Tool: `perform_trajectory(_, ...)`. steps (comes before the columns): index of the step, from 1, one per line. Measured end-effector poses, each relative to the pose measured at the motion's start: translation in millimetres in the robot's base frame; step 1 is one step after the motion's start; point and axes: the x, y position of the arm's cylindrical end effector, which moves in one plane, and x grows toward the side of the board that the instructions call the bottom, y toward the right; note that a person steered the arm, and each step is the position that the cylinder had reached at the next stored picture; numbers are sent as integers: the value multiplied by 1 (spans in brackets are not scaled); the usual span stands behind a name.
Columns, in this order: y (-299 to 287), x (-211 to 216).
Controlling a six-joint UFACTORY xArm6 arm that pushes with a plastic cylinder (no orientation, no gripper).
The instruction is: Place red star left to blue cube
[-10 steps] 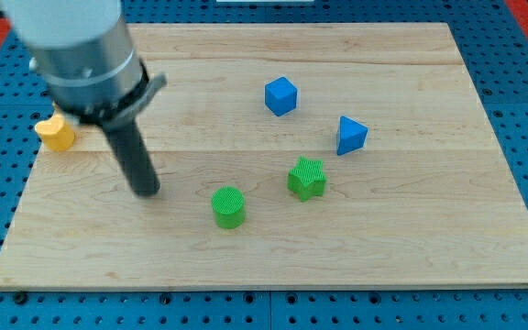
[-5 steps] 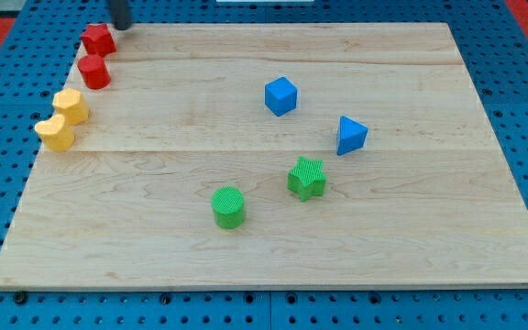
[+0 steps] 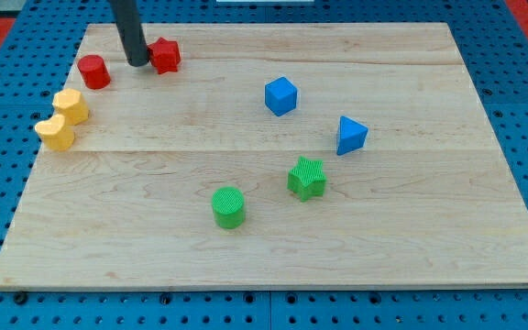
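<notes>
a single dark rod [image 3: 128, 32], the only part of the robot in sight. it is a smooth, round, nearly black cylinder with a faint grey sheen along one side. it shows no cables, screws or markings. its upper part is cut off by the view's top edge. my tip [image 3: 137, 64] is the rod's blunt, flat lower end, the same dark colour and width as the rest.
</notes>
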Motion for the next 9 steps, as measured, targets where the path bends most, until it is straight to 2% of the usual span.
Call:
perform_trajectory(1,-29,-14)
perform_trajectory(2,24,-15)
perform_trajectory(3,46,-5)
perform_trajectory(4,69,37)
perform_trajectory(5,56,40)
perform_trajectory(6,59,21)
perform_trajectory(7,79,32)
perform_trajectory(9,80,100)
